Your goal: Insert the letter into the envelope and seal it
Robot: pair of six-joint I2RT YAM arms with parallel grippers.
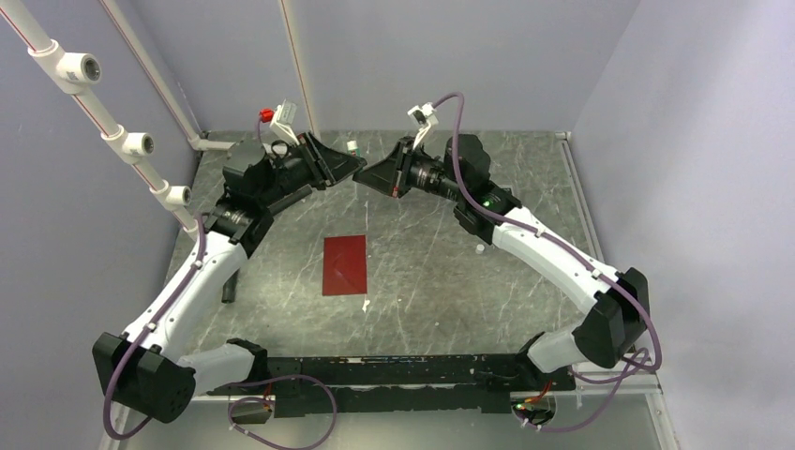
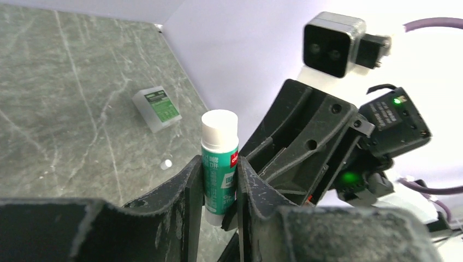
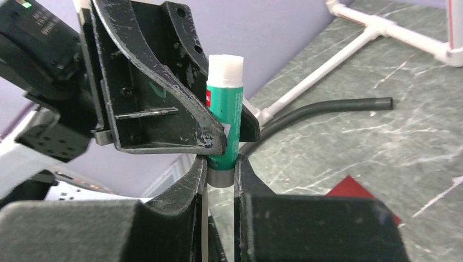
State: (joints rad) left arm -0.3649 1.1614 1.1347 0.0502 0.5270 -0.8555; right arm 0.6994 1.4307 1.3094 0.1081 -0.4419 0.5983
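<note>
The dark red envelope [image 1: 344, 264] lies flat in the middle of the table, its flap down; one corner of the envelope [image 3: 360, 191] shows in the right wrist view. The letter is out of view. Both grippers meet in the air at the back of the table, holding a green glue stick [image 2: 219, 158] with a white cap. My left gripper [image 2: 218, 185] is shut on the stick's green body. From the opposite side, my right gripper [image 3: 221, 169] is shut on the grey base of the glue stick [image 3: 224, 109]. In the top view the left gripper [image 1: 354, 167] and right gripper [image 1: 367, 176] nearly touch.
A small white-and-green box [image 2: 157, 108] lies on the right side of the table. White pipe framing [image 1: 122, 141] runs up the left side, and a black hose [image 3: 327, 106] lies on the table near it. Small white scraps [image 1: 366, 304] lie near the envelope.
</note>
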